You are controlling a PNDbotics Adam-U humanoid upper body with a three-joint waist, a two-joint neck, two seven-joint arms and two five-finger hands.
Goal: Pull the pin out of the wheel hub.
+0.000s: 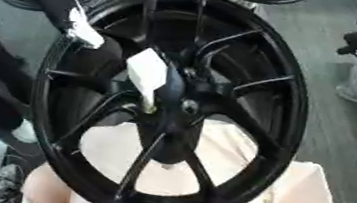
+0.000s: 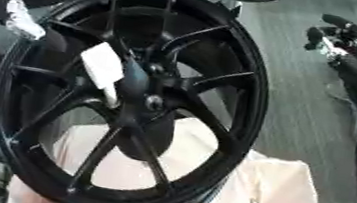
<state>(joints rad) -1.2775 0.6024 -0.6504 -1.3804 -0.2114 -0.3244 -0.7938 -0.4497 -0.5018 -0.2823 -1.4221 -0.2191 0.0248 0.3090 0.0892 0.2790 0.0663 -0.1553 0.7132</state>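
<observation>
wheel hub point(image 1: 183, 105) centre frame | pin possibly under white tag point(image 1: 147, 71) | your left hand point(image 1: 86, 34) up-left, nearer, fingers: cannot tell | right hand up-right

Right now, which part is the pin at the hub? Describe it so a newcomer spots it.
Start at the big black spoked wheel filling the view and follow the spokes inward to the hub. Just left of the hub sits a white, wedge-shaped piece, narrowing downward. It is the only pale part on the all-black wheel.
</observation>
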